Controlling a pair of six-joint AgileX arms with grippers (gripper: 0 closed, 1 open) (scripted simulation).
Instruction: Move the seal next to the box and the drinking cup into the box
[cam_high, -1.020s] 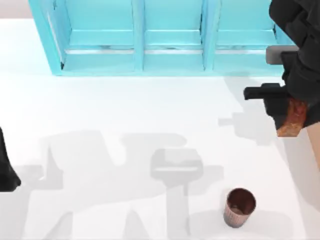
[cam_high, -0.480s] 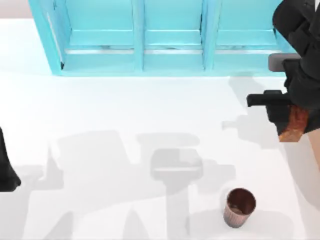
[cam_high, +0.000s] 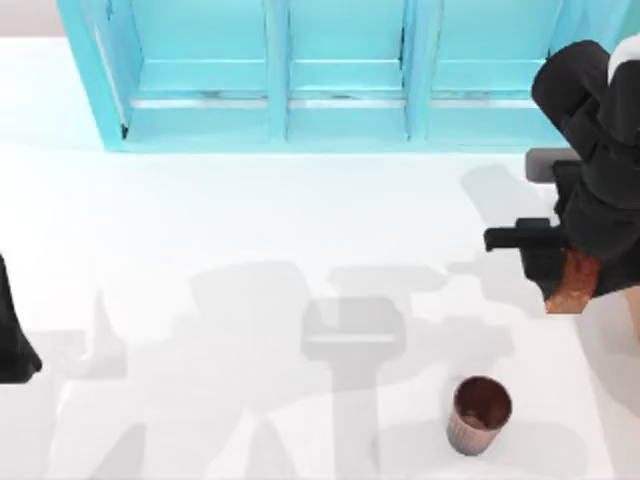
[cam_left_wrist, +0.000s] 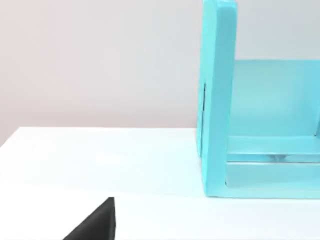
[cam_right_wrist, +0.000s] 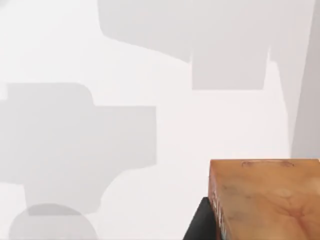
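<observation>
While the left arm sits parked at the tabletop's left edge, its pincer's opening impossible to judge, the right pincer hangs over the tabletop near the right edge, closed on the seal. From above, the seal's mottled orange-brown body pokes out below the black fingers, lifted clear of the surface. From the right wrist, the seal appears as an orange, flat-faced block close to the camera, with white tabletop and grey shadows behind it. A sliver of tan at the far right edge, just beside the seal, may be the box. Nearer the front edge, well apart from the pincer, the drinking cup stands upright. At the back stands a turquoise shelf unit.
</observation>
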